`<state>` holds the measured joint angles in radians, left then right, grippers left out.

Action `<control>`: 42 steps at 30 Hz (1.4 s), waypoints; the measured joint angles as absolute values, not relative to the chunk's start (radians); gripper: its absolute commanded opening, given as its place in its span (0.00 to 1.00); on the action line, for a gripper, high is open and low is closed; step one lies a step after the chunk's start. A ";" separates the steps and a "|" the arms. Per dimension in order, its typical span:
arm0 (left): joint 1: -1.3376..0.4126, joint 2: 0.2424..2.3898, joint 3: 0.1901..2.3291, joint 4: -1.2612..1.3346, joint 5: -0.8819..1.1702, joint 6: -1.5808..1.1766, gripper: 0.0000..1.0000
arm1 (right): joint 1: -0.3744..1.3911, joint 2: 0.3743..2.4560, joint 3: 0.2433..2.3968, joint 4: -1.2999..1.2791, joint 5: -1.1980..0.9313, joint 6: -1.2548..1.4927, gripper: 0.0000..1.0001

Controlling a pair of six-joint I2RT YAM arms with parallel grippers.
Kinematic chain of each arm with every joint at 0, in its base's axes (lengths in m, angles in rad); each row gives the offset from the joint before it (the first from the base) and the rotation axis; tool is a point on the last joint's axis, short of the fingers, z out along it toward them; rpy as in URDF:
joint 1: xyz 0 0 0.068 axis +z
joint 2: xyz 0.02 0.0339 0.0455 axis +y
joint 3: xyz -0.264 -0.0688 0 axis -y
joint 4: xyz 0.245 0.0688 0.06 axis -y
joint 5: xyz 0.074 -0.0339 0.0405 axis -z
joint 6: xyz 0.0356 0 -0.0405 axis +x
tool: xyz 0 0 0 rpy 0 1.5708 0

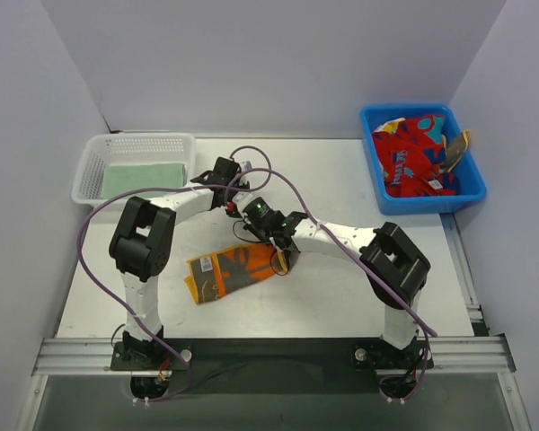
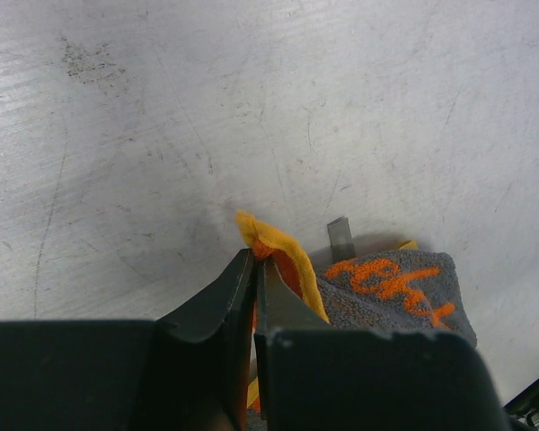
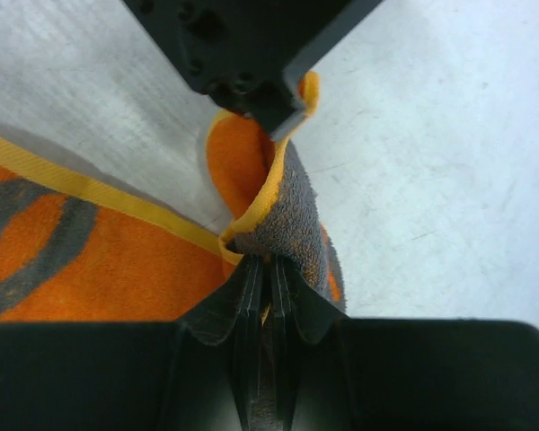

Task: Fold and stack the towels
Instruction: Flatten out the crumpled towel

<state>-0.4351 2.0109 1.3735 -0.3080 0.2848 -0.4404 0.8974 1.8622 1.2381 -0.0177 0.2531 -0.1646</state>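
An orange towel [image 1: 229,269] with dark marks and a yellow border lies half spread on the table between the arms. One corner is pulled up between both grippers. My left gripper [image 2: 254,260] is shut on the yellow-edged fold [image 2: 283,247]; in the top view it [image 1: 233,205] sits just left of the right one. My right gripper [image 3: 268,265] is shut on the grey-backed edge [image 3: 292,206], close under the left gripper's fingers [image 3: 269,103]. In the top view the right gripper [image 1: 248,215] is partly hidden by its wrist.
A blue bin [image 1: 422,205] at the back right holds red towels [image 1: 413,153] with blue shapes. A white mesh basket [image 1: 135,139] at the back left holds a folded pale green towel [image 1: 144,177]. Purple cables loop over both arms.
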 measured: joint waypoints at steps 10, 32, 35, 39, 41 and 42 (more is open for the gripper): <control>-0.435 2.011 1.374 -0.311 0.285 -0.440 0.00 | 0.899 1.879 1.209 -0.010 0.175 -0.123 0.11; -0.435 2.011 1.374 -0.311 0.285 -0.440 0.00 | 0.953 1.915 1.202 -0.075 0.199 -0.109 0.03; -0.435 2.011 1.374 -0.312 0.284 -0.440 0.00 | 0.953 1.915 1.202 -0.078 0.215 -0.109 0.00; -0.434 2.008 1.374 -0.315 0.270 -0.437 0.00 | 0.953 1.892 1.202 -0.093 0.227 -0.117 0.00; -0.430 1.993 1.374 -0.324 0.256 -0.436 0.00 | 0.950 1.841 1.202 -0.107 0.231 -0.123 0.00; -0.426 1.979 1.374 -0.331 0.245 -0.436 0.00 | 0.949 1.803 1.202 -0.112 0.232 -0.125 0.00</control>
<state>-0.4263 1.9789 1.3735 -0.3305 0.2455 -0.4358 0.9493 1.8034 1.2018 -0.1116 0.2317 -0.1249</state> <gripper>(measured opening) 0.122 0.062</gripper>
